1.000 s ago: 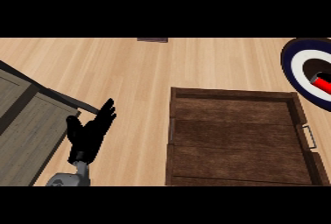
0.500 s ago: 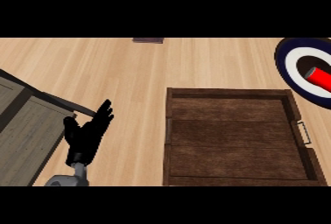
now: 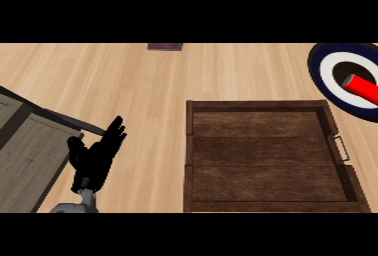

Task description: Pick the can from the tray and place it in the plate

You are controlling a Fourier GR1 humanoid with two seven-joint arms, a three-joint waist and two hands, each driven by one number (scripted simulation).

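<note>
The left hand [image 3: 96, 155] shows at the lower left, fingers straight and spread, pointing up and a little to the right, holding nothing; its grey forearm comes in from the lower edge. It rests over the pale wooden surface [image 3: 148, 85], just beside the corner of a grey cabinet [image 3: 29, 145] that fills the left edge. To its right, well apart, lies the dark wooden tray [image 3: 190, 150], with a small metal handle on its right side. Beyond the tray's upper right corner, cut by the right edge, sits the plate [image 3: 322, 75], dark blue with a white ring. The red can [image 3: 362, 88] lies on its side in the plate. A small dark thing [image 3: 165, 46] sits at the top edge.
</note>
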